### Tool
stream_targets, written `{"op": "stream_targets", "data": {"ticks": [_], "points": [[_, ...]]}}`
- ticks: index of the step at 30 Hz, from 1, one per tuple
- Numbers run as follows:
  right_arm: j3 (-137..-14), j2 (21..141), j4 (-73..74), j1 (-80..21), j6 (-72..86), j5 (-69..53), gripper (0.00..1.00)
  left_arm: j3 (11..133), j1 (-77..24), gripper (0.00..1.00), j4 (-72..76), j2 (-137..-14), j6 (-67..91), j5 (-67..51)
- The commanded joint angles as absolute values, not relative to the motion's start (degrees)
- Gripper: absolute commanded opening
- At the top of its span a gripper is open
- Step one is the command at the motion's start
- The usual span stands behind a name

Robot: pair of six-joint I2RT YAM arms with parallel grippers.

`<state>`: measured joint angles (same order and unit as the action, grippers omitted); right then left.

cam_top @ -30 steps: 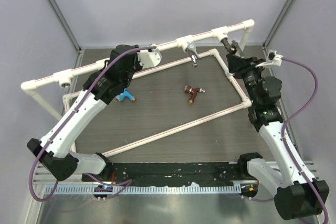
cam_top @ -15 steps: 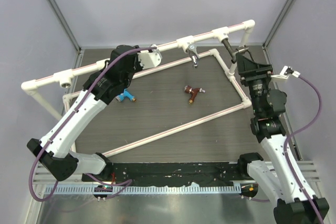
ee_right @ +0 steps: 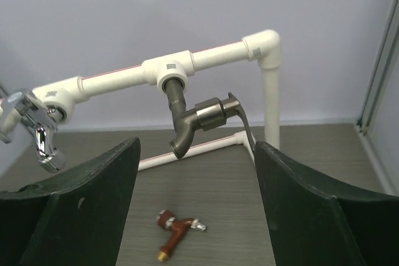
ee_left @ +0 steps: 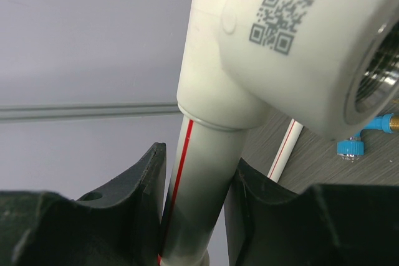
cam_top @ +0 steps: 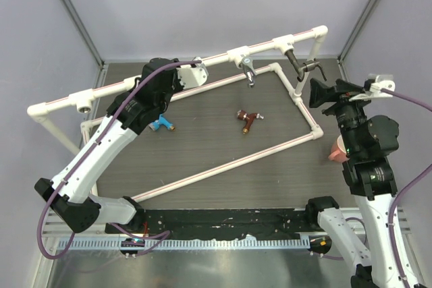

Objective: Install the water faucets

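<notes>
A dark faucet (cam_top: 299, 64) (ee_right: 199, 119) with a lever handle hangs from a tee on the raised white pipe (cam_top: 202, 61). Further left on that pipe hangs a chrome faucet (cam_top: 248, 72) (ee_right: 40, 141). A red-brown faucet (cam_top: 248, 120) (ee_right: 177, 228) and a blue faucet (cam_top: 160, 125) (ee_left: 361, 141) lie loose on the table. My right gripper (cam_top: 322, 91) (ee_right: 196, 154) is open and empty, a short way back from the dark faucet. My left gripper (cam_top: 177, 82) (ee_left: 196, 182) is shut on the white pipe just below a tee socket (ee_left: 299, 60).
A low white pipe rectangle (cam_top: 223, 166) lies on the dark table around the loose faucets. An empty tee socket (cam_top: 83, 106) sits at the pipe's left end. A pinkish object (cam_top: 335, 152) shows beside the right arm. Metal cage posts (cam_top: 74, 18) stand at the back corners.
My right gripper has opened off the dark faucet and drawn back toward the near right. The faucet stays in its tee. The left arm has not moved.
</notes>
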<state>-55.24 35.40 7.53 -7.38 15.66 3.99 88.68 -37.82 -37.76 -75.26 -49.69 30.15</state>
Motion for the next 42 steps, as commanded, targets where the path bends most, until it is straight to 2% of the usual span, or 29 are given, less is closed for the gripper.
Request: {"op": "stream_targets", "data": {"ticks": [1, 7, 15, 20, 27, 30, 33, 34, 37, 40, 42], "points": [[-61.5, 40.0, 12.9, -7.5, -10.4, -6.7, 0.80, 89.5, -38.8, 0.00, -35.1, -74.4, -40.1, 28.0], [-64.8, 45.5, 15.3, -10.6, -28.7, -12.4, 0.81, 89.6, -38.8, 0.00, -35.0, -74.2, -40.0, 27.8], [-67.7, 51.7, 18.0, -16.2, -46.3, -3.1, 0.84, 89.5, -38.9, 0.00, -35.0, -74.4, -39.9, 27.8], [-63.8, 52.9, 7.9, -17.0, -48.6, 2.5, 0.82, 89.6, -38.9, 0.00, -35.1, -74.4, -40.1, 27.9], [-61.5, 56.1, 4.2, -17.0, -47.7, 7.8, 0.71, 89.6, -38.8, 0.00, -35.2, -74.5, -40.1, 28.0], [-61.0, 56.5, 3.6, -17.0, -43.8, 6.5, 0.61, 89.6, -38.8, 0.00, -35.2, -74.4, -40.1, 28.0], [-60.9, 56.7, 3.4, -17.0, -37.2, 2.7, 0.39, 89.6, -38.8, 0.00, -35.2, -74.2, -40.1, 28.0], [-60.8, 56.6, 2.8, -17.0, -35.4, 1.9, 0.25, 89.6, -38.9, 0.00, -35.2, -74.2, -40.1, 28.1], [-60.3, 56.2, 1.2, -17.0, -26.4, -2.9, 0.09, 89.6, -38.9, 0.00, -35.2, -74.1, -40.1, 28.2], [-59.9, 55.8, -3.0, -17.0, -14.1, -8.4, 0.01, 89.6, -38.9, 0.00, -35.2, -73.9, -40.2, 28.2], [-59.2, 55.6, -5.8, -17.0, -6.4, -10.8, 0.01, 89.6, -38.9, 0.00, -35.2, -74.0, -40.2, 28.2]]}}
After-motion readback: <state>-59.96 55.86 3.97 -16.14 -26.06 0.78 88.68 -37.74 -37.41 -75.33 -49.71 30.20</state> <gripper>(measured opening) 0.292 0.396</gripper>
